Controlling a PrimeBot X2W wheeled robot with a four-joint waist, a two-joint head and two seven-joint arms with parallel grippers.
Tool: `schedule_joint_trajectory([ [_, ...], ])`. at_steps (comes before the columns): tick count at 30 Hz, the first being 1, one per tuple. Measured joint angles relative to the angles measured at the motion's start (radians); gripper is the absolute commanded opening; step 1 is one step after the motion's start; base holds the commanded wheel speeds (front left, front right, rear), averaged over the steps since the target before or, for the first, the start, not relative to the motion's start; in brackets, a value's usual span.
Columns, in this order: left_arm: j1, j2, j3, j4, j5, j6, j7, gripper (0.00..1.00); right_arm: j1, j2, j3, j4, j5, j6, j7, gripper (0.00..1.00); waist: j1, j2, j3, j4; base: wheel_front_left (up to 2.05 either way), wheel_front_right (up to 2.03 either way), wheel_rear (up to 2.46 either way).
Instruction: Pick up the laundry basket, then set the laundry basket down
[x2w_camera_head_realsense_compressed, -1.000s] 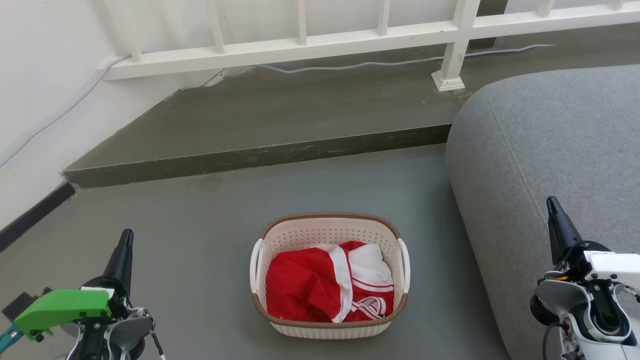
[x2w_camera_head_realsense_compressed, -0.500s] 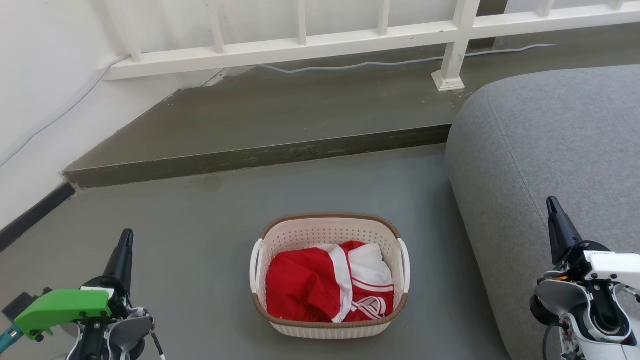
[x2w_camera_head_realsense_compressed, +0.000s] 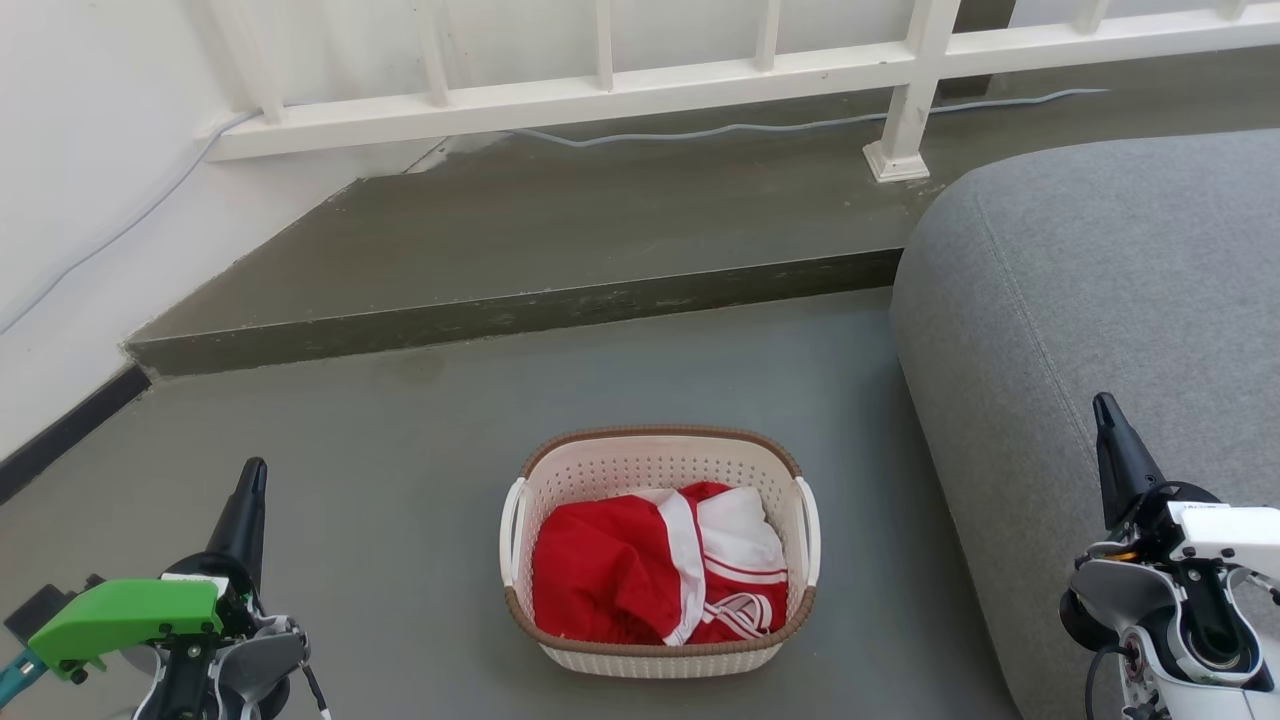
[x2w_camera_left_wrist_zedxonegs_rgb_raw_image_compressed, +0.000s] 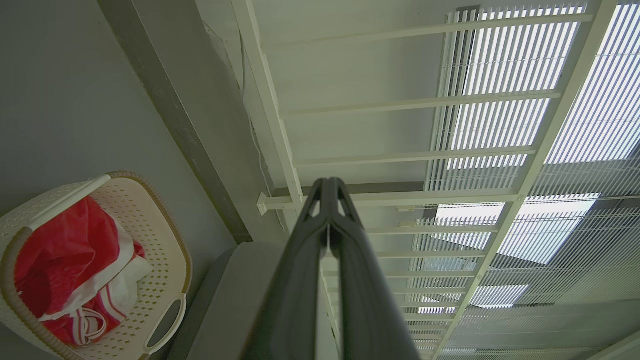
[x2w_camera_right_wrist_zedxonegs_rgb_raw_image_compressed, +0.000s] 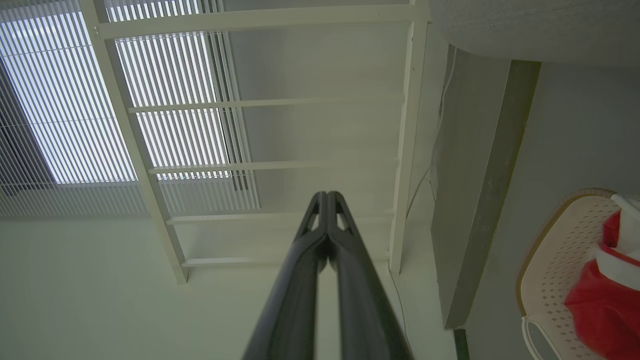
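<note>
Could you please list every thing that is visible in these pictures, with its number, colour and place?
laundry basket: one, cream-white with brown rim, on the floor, bottom centre of the head view
garment: one bundle, red and white, inside the laundry basket
sofa: one, grey, right of the basket
step: one, darker grey, raised behind the floor
floor: grey, under the basket
railing: one, white, along the back of the step
cable: one, pale grey, lying on the step under the railing
wall: white, at the left
green cover: one, on the left arm
left gripper: dark, shut, lower left, apart from the basket
right gripper: dark, shut, lower right, in front of the sofa
</note>
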Motion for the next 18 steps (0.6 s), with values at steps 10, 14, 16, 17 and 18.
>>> schedule_joint_trajectory([
  [10,0.0,0.0,0.0,0.0,0.0,0.0,0.0,0.0,0.0,0.0,0.0,0.0,0.0,0.0,0.0,0.0,0.0,0.0,0.0,0.0,0.0,0.0,0.0],
  [14,0.0,0.0,0.0,0.0,0.0,0.0,0.0,0.0,0.0,0.0,0.0,0.0,0.0,0.0,0.0,0.0,0.0,0.0,0.0,0.0,0.0,0.0,0.0],
  [16,0.0,0.0,0.0,0.0,0.0,0.0,0.0,0.0,0.0,0.0,0.0,0.0,0.0,0.0,0.0,0.0,0.0,0.0,0.0,0.0,0.0,0.0,0.0],
  [17,0.0,0.0,0.0,0.0,0.0,0.0,0.0,0.0,0.0,0.0,0.0,0.0,0.0,0.0,0.0,0.0,0.0,0.0,0.0,0.0,0.0,0.0,0.0],
  [18,0.0,0.0,0.0,0.0,0.0,0.0,0.0,0.0,0.0,0.0,0.0,0.0,0.0,0.0,0.0,0.0,0.0,0.0,0.0,0.0,0.0,0.0,0.0],
])
